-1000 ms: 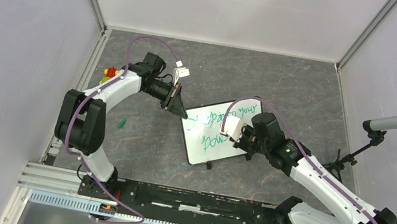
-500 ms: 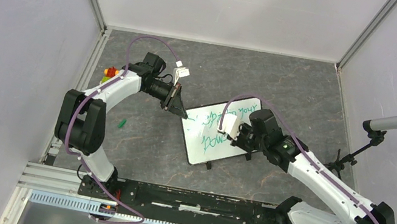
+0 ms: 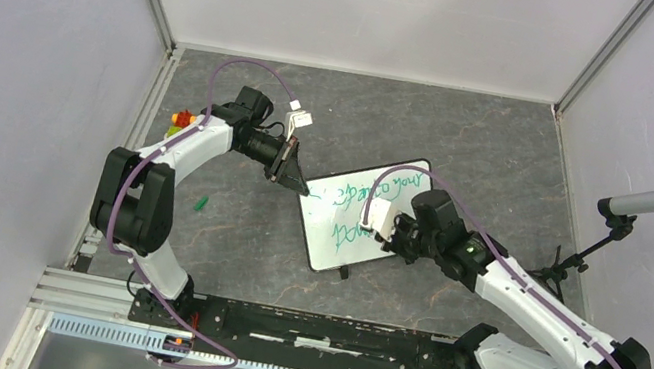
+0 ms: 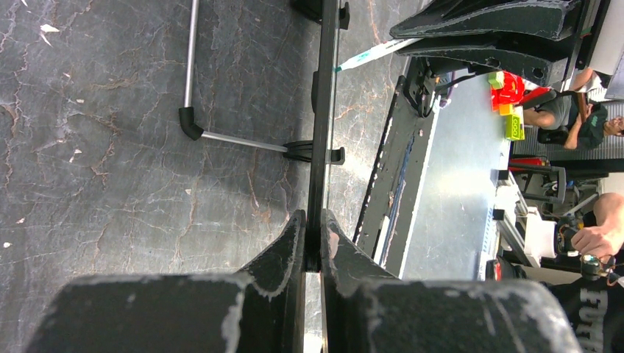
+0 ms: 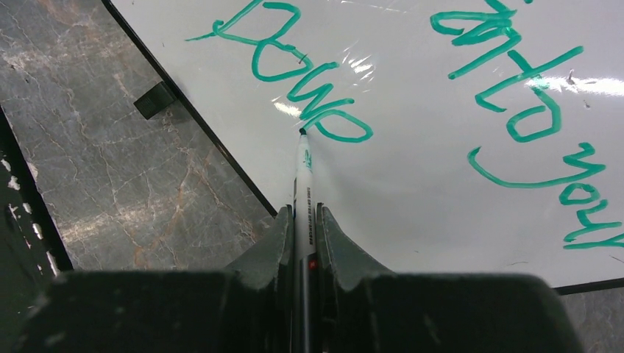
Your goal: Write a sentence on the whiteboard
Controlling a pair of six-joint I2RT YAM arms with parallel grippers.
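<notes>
whiteboard [image 3: 328, 246]: far-left corner touching left gripper [image 3: 299, 184]
sentence [image 3: 373, 189]: green, two lines, partly beneath right gripper [image 3: 374, 219]

left arm [image 3: 193, 143] and right arm [image 3: 540, 305] alike: white shells, black joints and bases. purple cable [image 3: 253, 63] looped along each, white plug [image 3: 300, 119] at one end. jaws black, edges scuffed pale grey.

i see the white rectangular whiteboard [image 5: 412, 198] as glossy and smooth, with glare at the upper centre of the frame. the dark grey veined table [image 5: 110, 176] looks matt and stone-like. the slim white plastic marker [image 5: 304, 184] is smooth; the black plastic fingers [image 5: 268, 254] beside it are scuffed and matt.
</notes>
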